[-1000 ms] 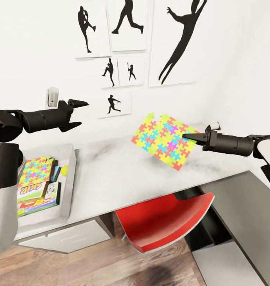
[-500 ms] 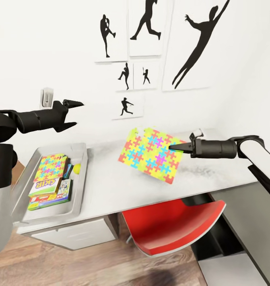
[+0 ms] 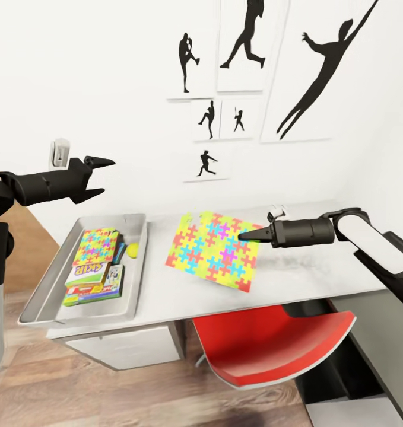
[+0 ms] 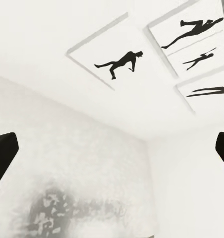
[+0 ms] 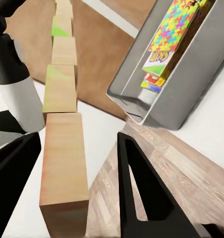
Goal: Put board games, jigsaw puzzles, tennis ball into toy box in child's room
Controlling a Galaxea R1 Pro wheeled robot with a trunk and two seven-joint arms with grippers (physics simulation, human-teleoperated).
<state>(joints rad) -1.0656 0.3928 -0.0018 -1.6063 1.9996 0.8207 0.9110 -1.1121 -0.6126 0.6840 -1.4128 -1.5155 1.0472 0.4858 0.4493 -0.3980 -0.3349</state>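
Red chair tucked partly under table's near edge, seat facing up, right of centre. Wood-plank floor below, brown, running under chair. White wall behind, carrying black baseball-player silhouette prints: large leaping figure far right, pitcher at left, smaller figures beneath. Small white camera on left arm's wrist. White drawer fronts under table, near left.

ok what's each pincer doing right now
Left pincer: open, holding nothing, raised above the toy box.
Right pincer: shut on the puzzle, held tilted over the table.
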